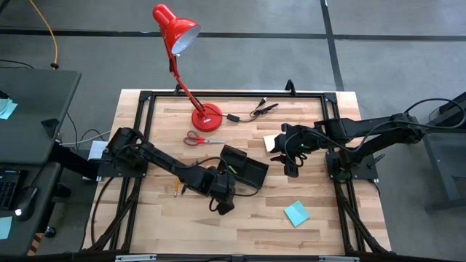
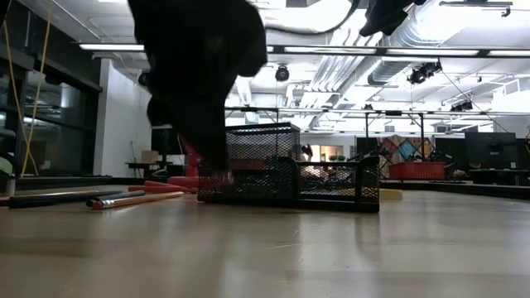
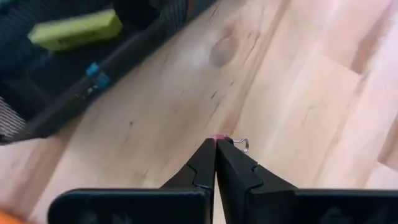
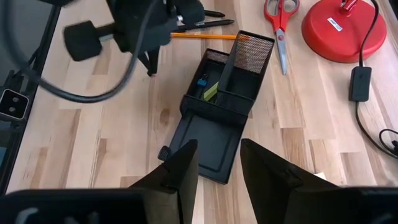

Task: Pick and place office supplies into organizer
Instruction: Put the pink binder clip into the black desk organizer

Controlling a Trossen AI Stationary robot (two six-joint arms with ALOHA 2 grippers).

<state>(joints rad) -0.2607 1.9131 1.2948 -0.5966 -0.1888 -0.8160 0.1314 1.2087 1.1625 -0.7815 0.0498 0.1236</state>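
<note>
The black mesh organizer (image 1: 244,169) (image 4: 221,106) stands mid-table, with a yellow-green item (image 3: 78,28) and a small blue one (image 3: 96,74) inside. My left gripper (image 1: 222,204) (image 3: 215,142) is on its near side, pointing steeply down and shut on a tiny pink clip (image 3: 217,137). My right gripper (image 1: 291,164) (image 4: 217,163) hangs open above the organizer's right end, with nothing between its fingers. Red-handled scissors (image 1: 202,140), an orange pencil (image 4: 199,36) and dark pens (image 4: 205,23) lie on the wood to the left and far side of the organizer. My left gripper pinches the pink clip between the free ends of its two fingers (image 3: 202,163). Only a pink sliver and a small wire loop (image 3: 244,145) stick out past the tips. The fingers come from above, slanting down. The clip looks lifted off the wood.
A red desk lamp (image 1: 189,58) stands at the far edge, its base (image 1: 206,116) beside the scissors. A black cable with clips (image 1: 262,109) lies to its right. A teal sticky pad (image 1: 296,213) lies near the front right, a pale pad (image 1: 271,142) near my right gripper.
</note>
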